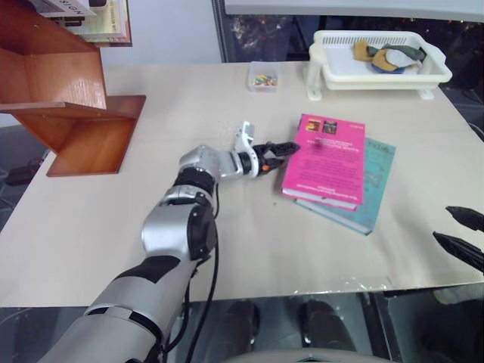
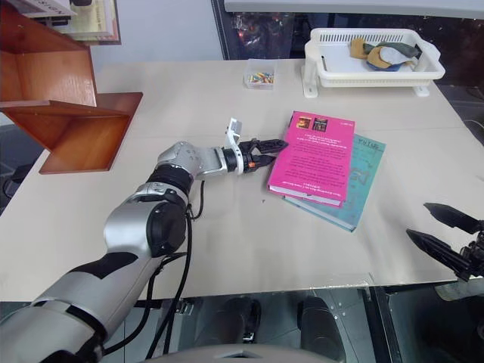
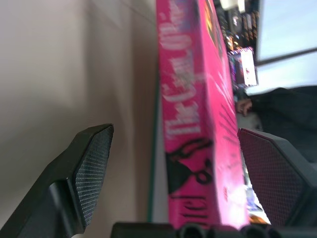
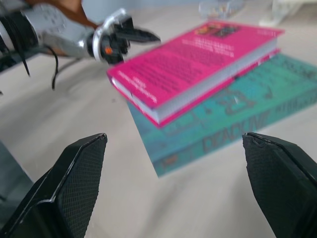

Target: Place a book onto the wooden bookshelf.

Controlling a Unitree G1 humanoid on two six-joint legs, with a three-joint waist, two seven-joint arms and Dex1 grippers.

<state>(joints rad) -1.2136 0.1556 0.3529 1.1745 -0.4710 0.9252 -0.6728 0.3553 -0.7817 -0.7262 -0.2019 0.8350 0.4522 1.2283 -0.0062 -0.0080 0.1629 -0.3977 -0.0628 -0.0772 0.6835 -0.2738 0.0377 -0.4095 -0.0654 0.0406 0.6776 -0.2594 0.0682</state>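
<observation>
The pink book (image 1: 325, 160) lies flat on top of a teal book (image 1: 377, 184) at the table's middle right. My left gripper (image 1: 284, 148) is at the pink book's left edge, rolled on its side and open. In the left wrist view its fingers (image 3: 94, 168) stand apart on either side of the pink spine (image 3: 190, 114), one near the table and one above the cover. I cannot tell whether they touch it. The wooden bookshelf (image 1: 72, 113) stands at the table's far left. My right gripper (image 2: 446, 231) hovers open at the table's near right edge, apart from the books (image 4: 193, 69).
A white basket tray (image 1: 327, 39) holding a few items stands at the back right. A small clear box (image 1: 262, 77) of coloured bits sits at the back middle. Other books (image 1: 102, 19) rest on the shelf's top. Open table lies between the shelf and the stacked books.
</observation>
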